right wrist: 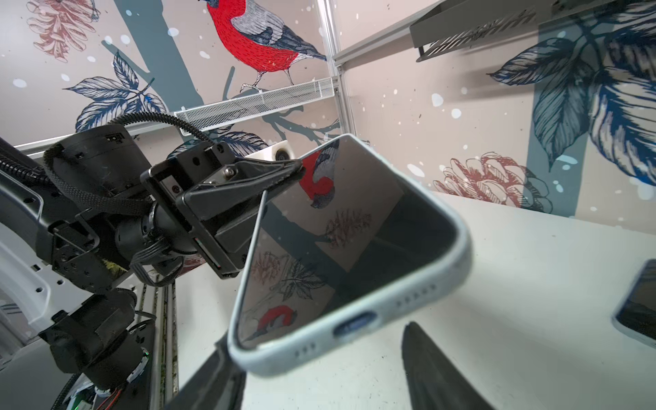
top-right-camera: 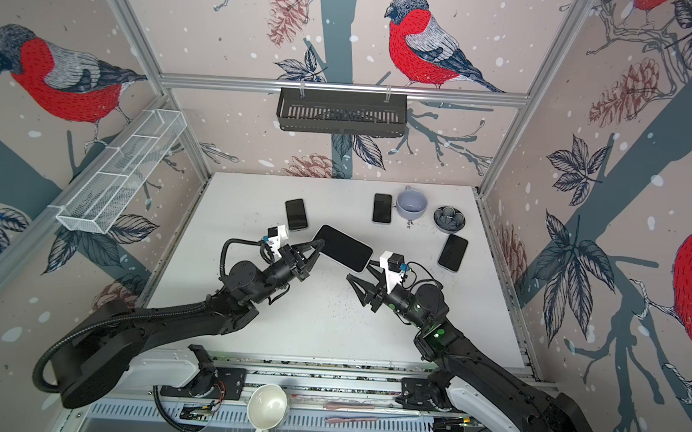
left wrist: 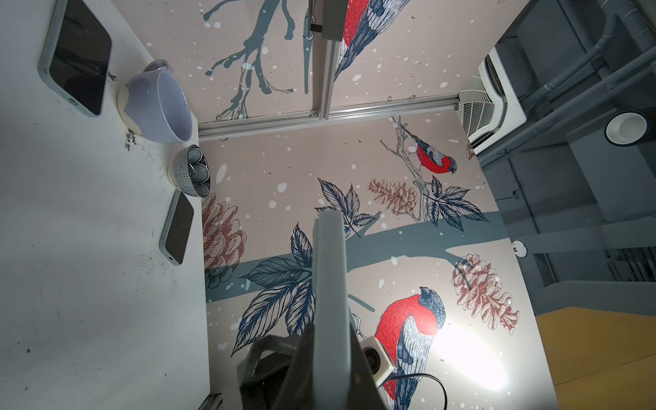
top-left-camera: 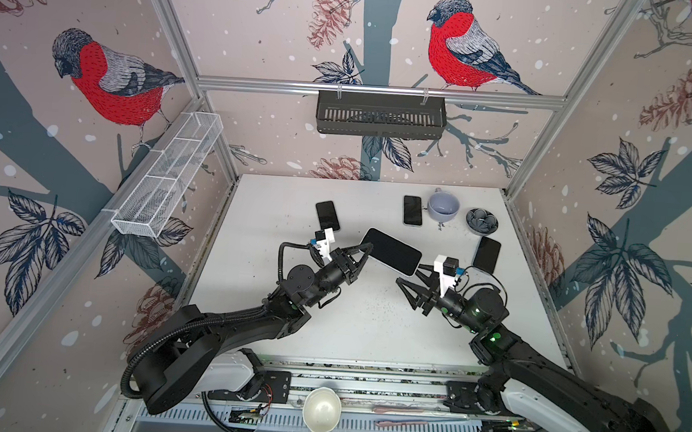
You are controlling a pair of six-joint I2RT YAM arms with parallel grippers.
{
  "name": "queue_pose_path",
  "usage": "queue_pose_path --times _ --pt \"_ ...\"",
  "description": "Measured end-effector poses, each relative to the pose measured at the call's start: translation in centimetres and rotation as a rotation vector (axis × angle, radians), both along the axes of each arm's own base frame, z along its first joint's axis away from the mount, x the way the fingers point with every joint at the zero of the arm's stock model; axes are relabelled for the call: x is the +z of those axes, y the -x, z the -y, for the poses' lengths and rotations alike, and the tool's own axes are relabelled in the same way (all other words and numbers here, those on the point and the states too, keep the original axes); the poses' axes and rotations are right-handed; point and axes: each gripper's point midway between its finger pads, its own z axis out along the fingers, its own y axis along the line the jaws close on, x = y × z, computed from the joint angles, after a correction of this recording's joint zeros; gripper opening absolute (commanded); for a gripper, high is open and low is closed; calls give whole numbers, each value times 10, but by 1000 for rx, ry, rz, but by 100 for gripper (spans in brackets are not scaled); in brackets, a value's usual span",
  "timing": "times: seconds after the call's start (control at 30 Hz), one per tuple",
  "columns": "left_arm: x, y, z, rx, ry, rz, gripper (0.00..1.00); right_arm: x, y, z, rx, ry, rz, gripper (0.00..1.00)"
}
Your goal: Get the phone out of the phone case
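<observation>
The phone has a dark screen and sits in a pale blue-white phone case. It hangs tilted above the middle of the table. My left gripper is shut on its far-left end. In the left wrist view the case edge rises between that gripper's fingers. My right gripper is open at the phone's near end, the one with the charging port. One finger is by the case corner. The other finger stands apart from the case.
On the white table lie three more phones. A lilac mug and a small patterned bowl stand at the back right. A black basket and a white mesh basket hang on the walls.
</observation>
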Motion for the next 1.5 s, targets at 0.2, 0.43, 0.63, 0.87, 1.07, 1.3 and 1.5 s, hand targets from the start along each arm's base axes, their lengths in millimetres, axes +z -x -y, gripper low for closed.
queue_pose_path --times 0.2,0.43,0.63,0.87,1.07,1.3,1.5 --pt "-1 1 -2 6 -8 7 0 13 3 16 -41 -89 -48 93" --pt "-4 0 -4 13 -8 14 0 15 -2 15 44 -167 -236 82" --pt "-13 0 -6 20 -19 1 0 11 4 5 184 -255 -411 71" --pt "-11 -2 -8 38 -11 4 0 15 20 0 267 -298 -446 63" --pt "-10 -3 -8 38 -5 10 0 13 25 -3 285 -299 -450 56" --pt "-13 -4 -7 38 -7 7 0 8 22 -8 293 -299 -488 50" --pt "-14 -3 -8 38 -5 9 0 11 19 -9 301 -314 -493 45"
